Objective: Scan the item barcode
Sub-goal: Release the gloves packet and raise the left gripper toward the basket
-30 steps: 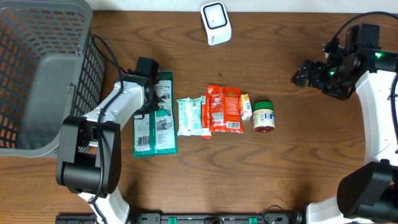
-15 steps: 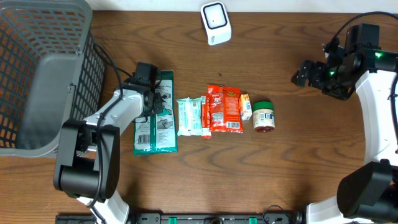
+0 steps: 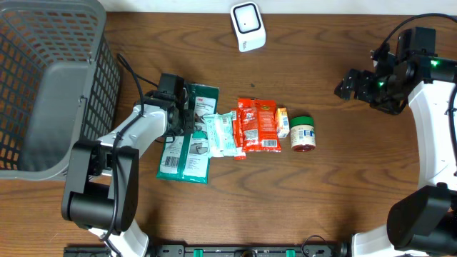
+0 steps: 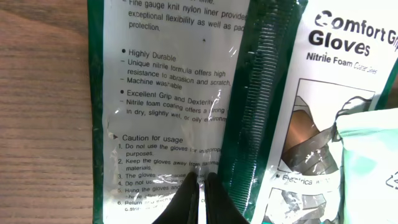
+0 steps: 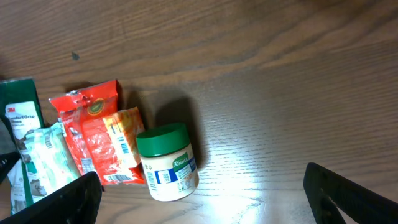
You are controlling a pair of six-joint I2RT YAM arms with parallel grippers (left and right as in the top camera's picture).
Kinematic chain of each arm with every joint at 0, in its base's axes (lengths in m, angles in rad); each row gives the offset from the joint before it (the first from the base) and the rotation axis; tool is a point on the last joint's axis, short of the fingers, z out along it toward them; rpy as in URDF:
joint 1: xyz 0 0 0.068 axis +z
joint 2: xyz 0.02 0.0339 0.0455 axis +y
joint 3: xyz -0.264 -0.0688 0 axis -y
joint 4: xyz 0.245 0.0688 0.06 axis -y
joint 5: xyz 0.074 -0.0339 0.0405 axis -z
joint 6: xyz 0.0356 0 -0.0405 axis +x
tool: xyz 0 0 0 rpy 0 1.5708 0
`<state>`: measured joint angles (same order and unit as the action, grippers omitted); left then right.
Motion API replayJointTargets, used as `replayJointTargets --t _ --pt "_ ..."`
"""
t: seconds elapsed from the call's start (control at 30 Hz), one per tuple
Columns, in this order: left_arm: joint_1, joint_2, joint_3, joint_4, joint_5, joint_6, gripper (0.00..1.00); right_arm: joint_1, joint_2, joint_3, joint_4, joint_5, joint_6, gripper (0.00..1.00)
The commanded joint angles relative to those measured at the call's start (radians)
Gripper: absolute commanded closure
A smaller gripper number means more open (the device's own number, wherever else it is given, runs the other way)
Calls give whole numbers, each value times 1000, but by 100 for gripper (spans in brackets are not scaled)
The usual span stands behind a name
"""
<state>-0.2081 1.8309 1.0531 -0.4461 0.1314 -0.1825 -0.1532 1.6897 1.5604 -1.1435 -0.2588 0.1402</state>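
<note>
Green nitrile glove pack [image 4: 161, 93] sits right under the left gripper [image 4: 200, 198], jaws closed with tips on its film, while right gripper [image 5: 200, 180] hangs wide open, Knorr jar [image 5: 166, 163] far beneath its jaws.

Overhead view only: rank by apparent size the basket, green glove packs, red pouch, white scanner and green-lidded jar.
1. basket
2. green glove packs
3. red pouch
4. white scanner
5. green-lidded jar
The scanner and jar look close, so their order is unsure.
</note>
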Motion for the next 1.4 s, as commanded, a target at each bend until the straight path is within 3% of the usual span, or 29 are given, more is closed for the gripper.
replayJointTargets --t 0.0,0.3,0.6,0.87,0.93,1.17,1.37 --pt "-4 -50 2 -23 5 14 92 -11 -10 0 -1 -8 -3 1" --pt "14 -323 182 -259 -121 14 93 -11 -10 0 -1 -8 -3 1" --pt "155 -481 217 -450 -249 63 88 -11 -10 0 -1 -8 -3 1" --pt "220 -479 216 -461 -246 72 88 -11 -10 0 -1 -8 -3 1" --pt "220 -479 216 -455 -269 123 88 -11 -10 0 -1 -8 -3 1" --pt "221 -479 216 -450 -407 126 88 -11 -10 0 -1 -8 -3 1" --pt "222 -483 216 -450 -414 126 88 -11 -10 0 -1 -8 -3 1"
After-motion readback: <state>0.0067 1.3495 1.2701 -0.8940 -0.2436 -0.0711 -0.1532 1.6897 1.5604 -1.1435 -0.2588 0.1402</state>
